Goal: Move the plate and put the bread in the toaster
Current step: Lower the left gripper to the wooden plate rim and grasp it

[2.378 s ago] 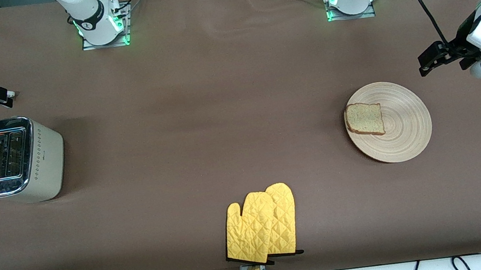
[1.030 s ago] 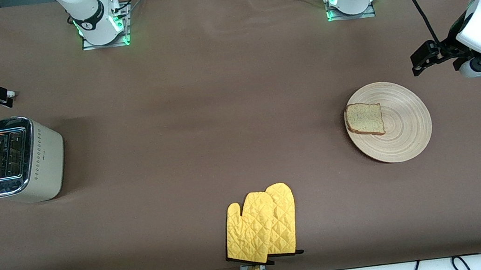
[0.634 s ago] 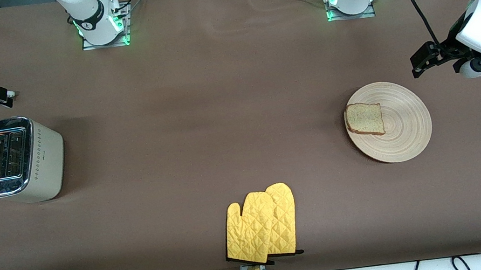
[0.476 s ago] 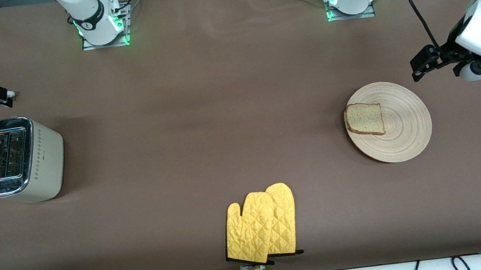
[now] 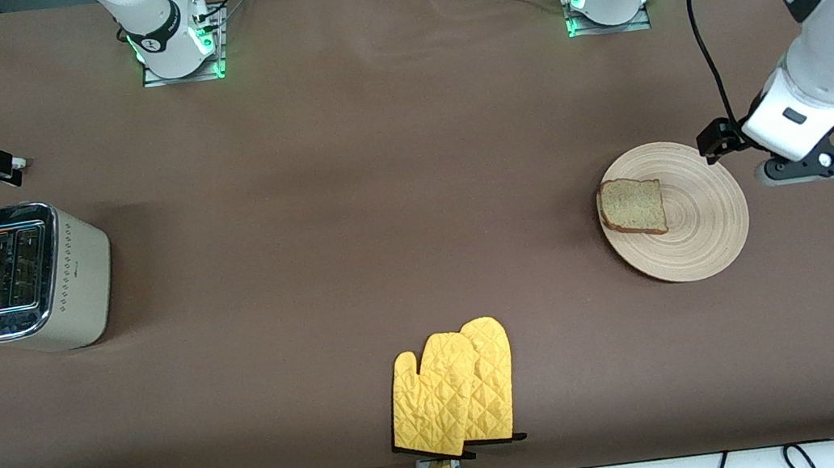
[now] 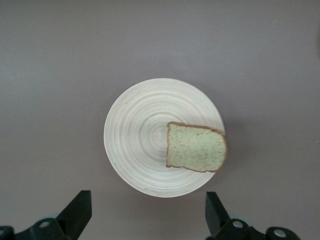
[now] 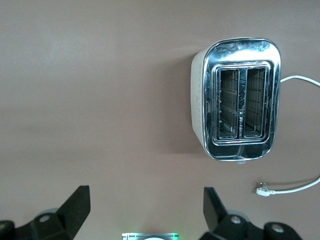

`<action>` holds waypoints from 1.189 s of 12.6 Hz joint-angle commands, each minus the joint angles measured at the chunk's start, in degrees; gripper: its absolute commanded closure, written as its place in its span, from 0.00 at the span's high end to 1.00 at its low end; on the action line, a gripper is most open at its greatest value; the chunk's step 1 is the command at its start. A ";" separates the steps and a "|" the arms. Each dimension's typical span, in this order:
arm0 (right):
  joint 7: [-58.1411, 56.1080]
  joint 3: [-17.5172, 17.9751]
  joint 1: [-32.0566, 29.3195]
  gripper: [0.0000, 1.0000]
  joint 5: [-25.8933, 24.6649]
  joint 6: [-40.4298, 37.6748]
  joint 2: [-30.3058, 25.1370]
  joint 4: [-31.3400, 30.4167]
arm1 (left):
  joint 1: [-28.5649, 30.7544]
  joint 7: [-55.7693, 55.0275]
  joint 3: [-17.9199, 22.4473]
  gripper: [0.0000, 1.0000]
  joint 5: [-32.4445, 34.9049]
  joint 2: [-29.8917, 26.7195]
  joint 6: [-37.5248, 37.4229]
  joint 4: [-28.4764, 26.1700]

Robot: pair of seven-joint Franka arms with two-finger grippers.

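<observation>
The plate [image 5: 673,212] lies on the brown desk [image 5: 378,190] toward the left arm's end, with the bread [image 5: 632,206] flat on it, at the part of its rim that faces the toaster. The toaster [image 5: 31,277] stands at the right arm's end, both slots empty, its white cord [image 7: 295,186] trailing loose on the desk. A pair of yellow mitts [image 5: 455,388] lies near the front edge, between the two ends and nearer the camera than either plate or toaster.

The left hand [image 6: 145,212] hangs in the air at the plate's edge, pointing straight down; its wrist view shows both fingers [image 6: 77,212] spread wide, with plate and bread between them and nothing gripped. The right hand [image 7: 145,210] waits over the desk beside the toaster, its fingers likewise spread and empty.

Step in hand, as judged: the approach to the plate, the first part of the task. Neither plate nor bread is touched yet.

The next move would call for the left hand to come down onto the rim at a bare stretch away from the bread and pinch it there. The plate is flat and thin, so the lower finger must slip under the rim; a tilt on lifting could slide the bread off.
</observation>
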 commanded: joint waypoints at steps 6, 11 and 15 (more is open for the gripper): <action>-0.33 -0.10 0.00 1.00 -0.18 -0.67 -0.67 -0.01 | 16.89 28.72 2.57 1.00 -17.19 13.49 10.75 -5.47; -0.33 -0.01 0.00 1.00 -0.18 -0.67 -0.67 -0.01 | 29.18 48.21 0.91 1.00 -27.28 24.27 9.99 -4.00; -0.33 -0.01 0.00 1.00 -0.18 -0.67 -0.67 -0.01 | 39.32 53.02 -5.96 1.00 -32.56 33.35 4.63 0.83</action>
